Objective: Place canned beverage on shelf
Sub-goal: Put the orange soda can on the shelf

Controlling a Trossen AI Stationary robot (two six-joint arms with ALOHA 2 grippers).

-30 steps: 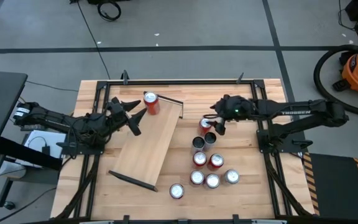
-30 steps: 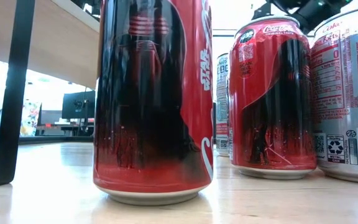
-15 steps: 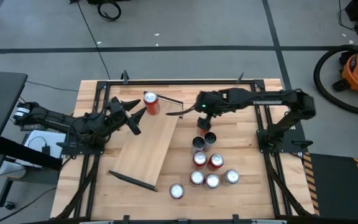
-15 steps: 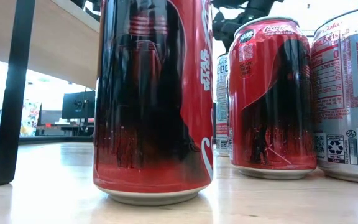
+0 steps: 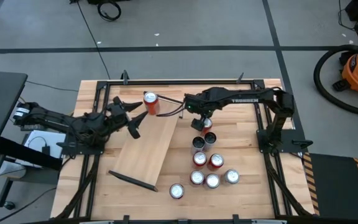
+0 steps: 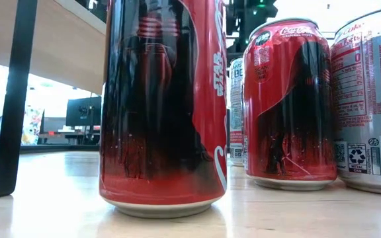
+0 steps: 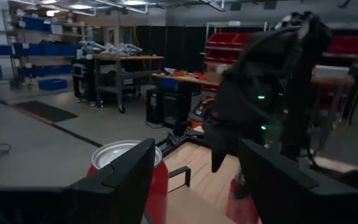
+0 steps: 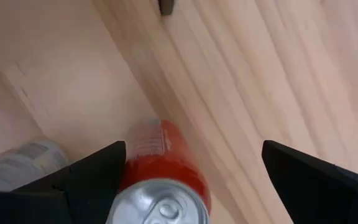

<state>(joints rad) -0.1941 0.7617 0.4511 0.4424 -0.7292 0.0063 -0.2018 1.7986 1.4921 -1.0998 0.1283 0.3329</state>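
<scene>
The right gripper (image 5: 197,122) hangs above the topmost red can (image 5: 206,124) of the cluster on the counter (image 5: 247,193), with its fingers spread wide and holding nothing; in the right wrist view the can's silver lid (image 8: 160,202) sits between the two fingers (image 8: 86,177), nearer one of them. The step in hand appears to be the pickup of this can. To do it well, centre the can between the fingers before descending, lower until they span the can body below the rim, and close only then; an off-centre approach risks tipping the can. The shelf (image 5: 148,146) lies diagonally on the counter, just beside the cluster, and one red can (image 5: 151,102) already stands at its far end. The left gripper (image 5: 129,115) waits close to that can, fingers partly open and empty in the left wrist view, with the can's top (image 7: 126,155) just beyond them. Obstructions: a dark can (image 5: 209,137) and another (image 5: 198,144) stand immediately next to the target, so the finger on that side has little room. Further cans (image 5: 212,180) crowd the near side, and one (image 5: 176,190) stands apart by the shelf's near end bar (image 5: 132,180). The lift path to the shelf passes near the left arm.
</scene>
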